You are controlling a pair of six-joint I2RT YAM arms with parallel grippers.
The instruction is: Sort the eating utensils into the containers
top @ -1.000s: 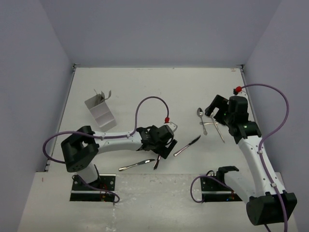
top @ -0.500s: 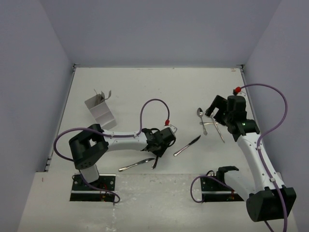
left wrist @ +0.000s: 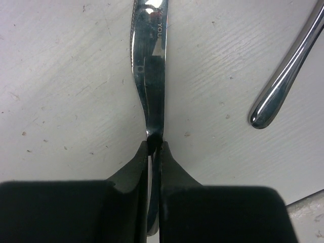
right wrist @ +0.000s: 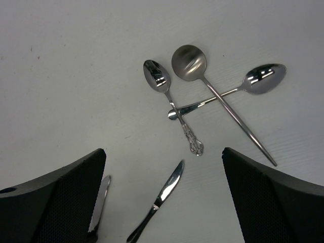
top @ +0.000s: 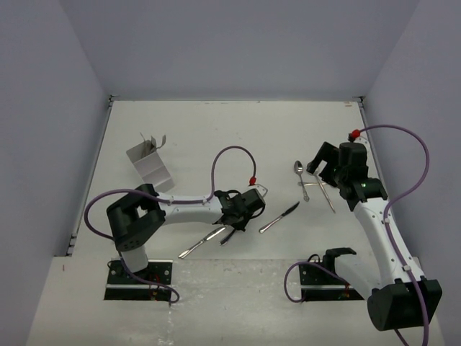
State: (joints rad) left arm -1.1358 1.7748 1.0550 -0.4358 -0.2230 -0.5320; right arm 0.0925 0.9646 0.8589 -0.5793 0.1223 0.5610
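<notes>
The left pincer (left wrist: 154, 147) is squeezed tight on a shiny silver metal table knife (left wrist: 151, 61), down on the white table (top: 216, 130), near the front and left of the middle. It grips the thin part where the blade seems to meet the handle. The knife is hard, smooth and light, so I think it could slip or swing. A hold nearer its middle would keep it level. The right pincer (right wrist: 163, 152) hangs wide apart over three shiny silver spoons (right wrist: 189, 62) on the right. The light grey plastic holder (top: 151, 171) sits far left, well apart from the knife. I cannot make out its boxes or what pokes out. The knife's near end sticks out from under the black fingers (left wrist: 132, 169).
</notes>
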